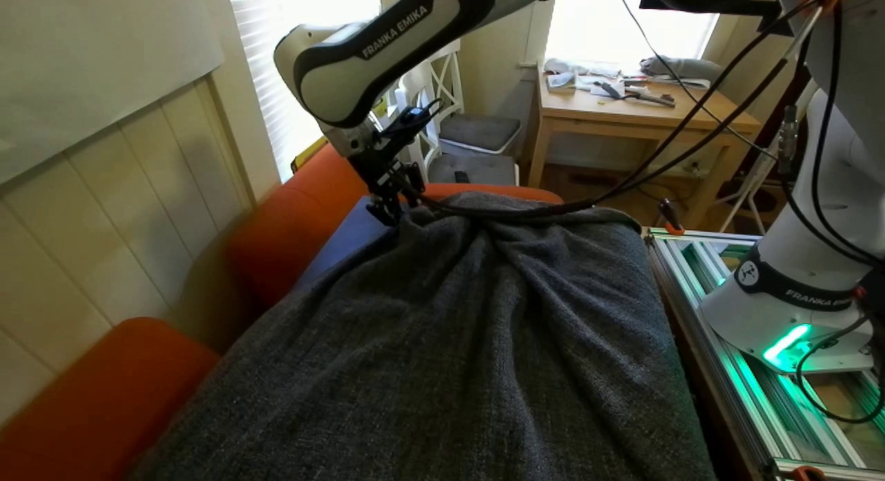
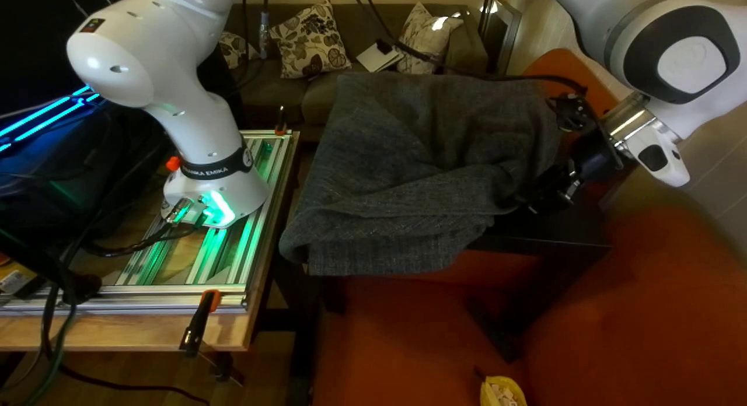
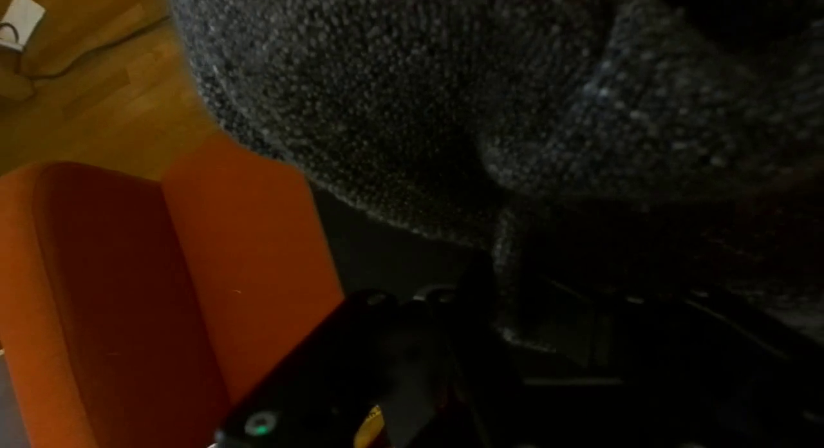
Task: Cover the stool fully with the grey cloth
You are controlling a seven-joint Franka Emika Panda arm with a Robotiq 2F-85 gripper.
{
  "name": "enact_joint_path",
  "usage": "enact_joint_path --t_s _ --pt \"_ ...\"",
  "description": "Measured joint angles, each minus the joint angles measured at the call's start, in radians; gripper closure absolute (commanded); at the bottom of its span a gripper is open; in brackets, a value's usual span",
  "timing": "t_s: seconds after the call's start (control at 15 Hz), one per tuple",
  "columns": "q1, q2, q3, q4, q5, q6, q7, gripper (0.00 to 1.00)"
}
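The large dark grey cloth lies draped with folds over the stool; it also shows in an exterior view and fills the upper wrist view. A strip of the stool's dark flat top is bare on the side towards the orange seat. A bare dark corner also shows in an exterior view. My gripper is at the cloth's edge above this bare strip, tilted down. In the wrist view, a thin fold of cloth runs between the dark fingers, which look closed on it. The fingertips are very dark.
Orange seating stands beside and below the stool, near the wall. The robot base on its metal frame is on the opposite side. A black cable hangs across the cloth. A yellow bowl sits on the orange seat.
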Motion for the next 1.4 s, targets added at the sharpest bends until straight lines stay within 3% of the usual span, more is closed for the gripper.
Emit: enact_joint_path --t_s 0.47,1.07,1.4 --pt "0.003 0.035 -0.009 0.092 0.035 -0.021 0.083 1.00" --pt "0.041 0.056 -0.085 0.245 0.032 0.247 0.326 1.00" --pt "0.068 0.121 -0.144 0.281 -0.037 0.433 0.453 1.00"
